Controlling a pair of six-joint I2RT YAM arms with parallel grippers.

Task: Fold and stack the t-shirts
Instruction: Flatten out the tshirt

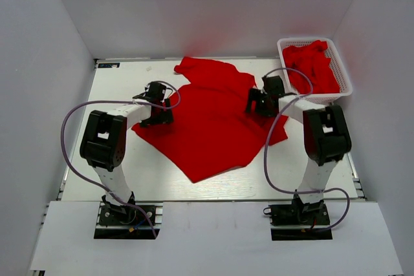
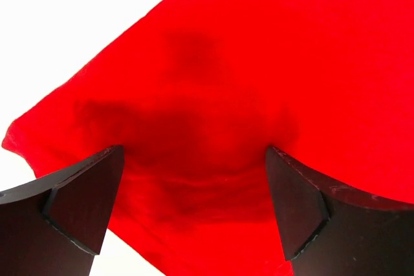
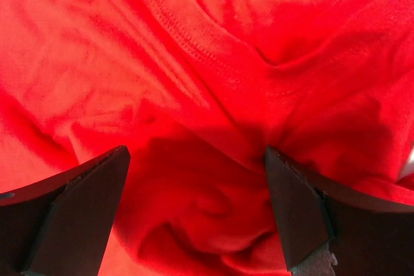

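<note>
**T-shirts in red: one on the worktop, more in the basket**

One red t-shirt lies spread out in the middle of the white worktop. It is turned a bit, so one corner points at the near edge. Most of it is flat. A sleeve sticks out at the far side.

The left claw hangs over the left corner of this t-shirt. Its two black fingers stand far apart. It holds nothing. Its own camera looks down on red cloth, with the edge of the cloth and some bare white worktop on the left. I cannot tell if the tips touch the cloth.

The right claw hangs over the right side of the same t-shirt, on the side where the basket is. Its fingers are far apart too, and it holds nothing. The cloth under it is full of bumps and folds. A stitched seam runs across the cloth there.

The white basket sits at the far right corner of the worktop, just past the right arm. It is apart from the spread t-shirt. A heap of crumpled red t-shirts fills it. I cannot tell how many are in there.

A pale purple cable loops out from each arm. White walls stand around the worktop.
</note>
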